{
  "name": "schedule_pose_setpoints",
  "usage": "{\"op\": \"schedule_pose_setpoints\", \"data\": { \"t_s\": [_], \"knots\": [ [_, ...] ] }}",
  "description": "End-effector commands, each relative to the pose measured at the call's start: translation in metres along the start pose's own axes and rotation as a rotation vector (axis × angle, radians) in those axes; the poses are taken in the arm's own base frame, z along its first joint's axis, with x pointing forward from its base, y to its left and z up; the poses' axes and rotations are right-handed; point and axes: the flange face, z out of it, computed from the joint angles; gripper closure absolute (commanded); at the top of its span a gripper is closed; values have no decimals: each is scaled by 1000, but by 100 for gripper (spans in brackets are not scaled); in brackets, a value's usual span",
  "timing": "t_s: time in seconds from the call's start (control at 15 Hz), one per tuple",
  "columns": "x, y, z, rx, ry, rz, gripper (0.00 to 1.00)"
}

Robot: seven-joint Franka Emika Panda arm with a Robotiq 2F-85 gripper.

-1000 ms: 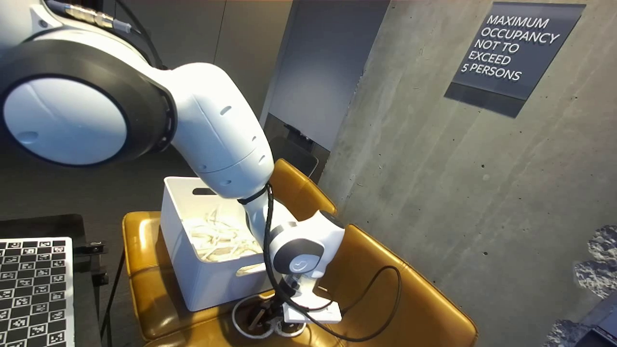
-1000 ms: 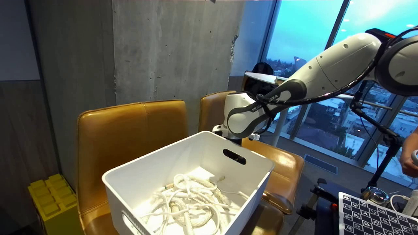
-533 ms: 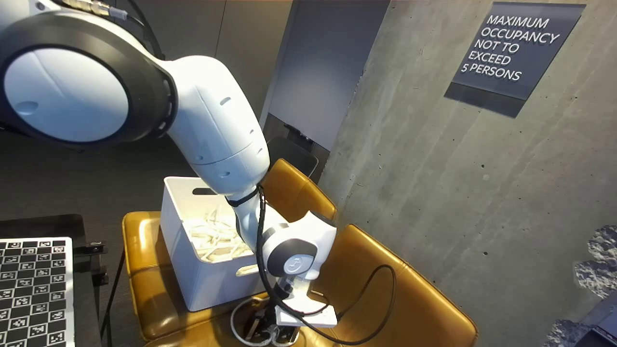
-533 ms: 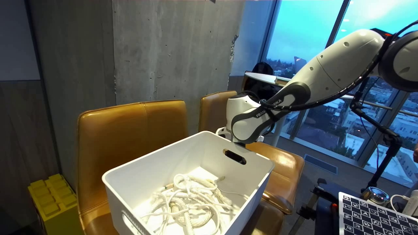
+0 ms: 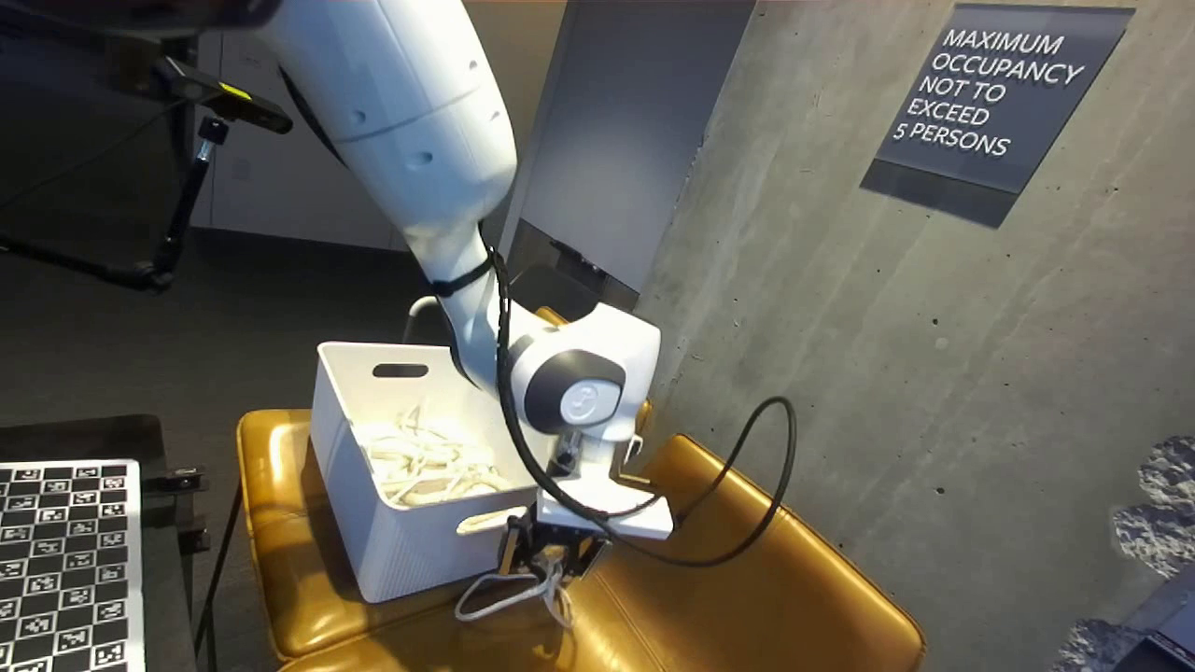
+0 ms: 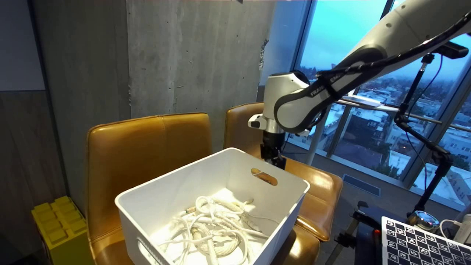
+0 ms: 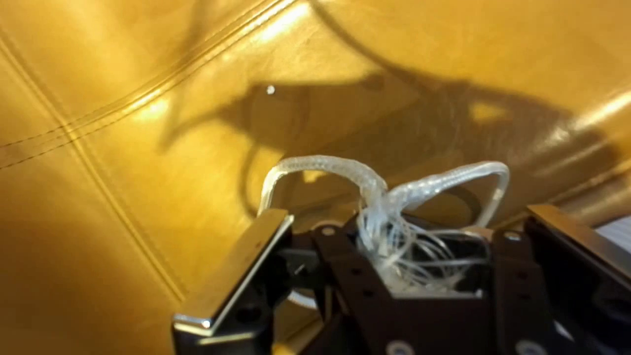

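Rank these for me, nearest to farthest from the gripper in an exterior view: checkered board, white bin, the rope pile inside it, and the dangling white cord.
1. White cord, hanging from the gripper.
2. White bin, right beside the gripper.
3. Rope pile, inside the bin.
4. Checkered board, past the bin, at the picture's left edge.

I note my remote arm (image 5: 425,103) white-shelled, dark grey at joints (image 5: 546,397), black cable (image 5: 504,355) strapped along, gripper (image 5: 551,553) black with silvery screws (image 7: 399,348).

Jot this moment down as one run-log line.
End effector: closed, gripping white rope, loops dangling | Below: tan leather chair | Beside: white bin, rope pile inside
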Motion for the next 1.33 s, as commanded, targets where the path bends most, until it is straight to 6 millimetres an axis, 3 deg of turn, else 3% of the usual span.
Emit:
{"op": "schedule_pose_setpoints", "data": {
  "t_s": [0.0,0.4,0.8,0.87,1.0,1.27],
  "knots": [
    [2,-28,-83,-82,8,38,100],
    [34,-70,-227,-203,91,49,100],
    [78,-137,-377,-310,204,-1,100],
    [87,-145,-390,-330,208,-2,100],
    [100,-149,-394,-340,208,5,100],
    [110,-147,-359,-302,213,-4,100]
  ]
}}
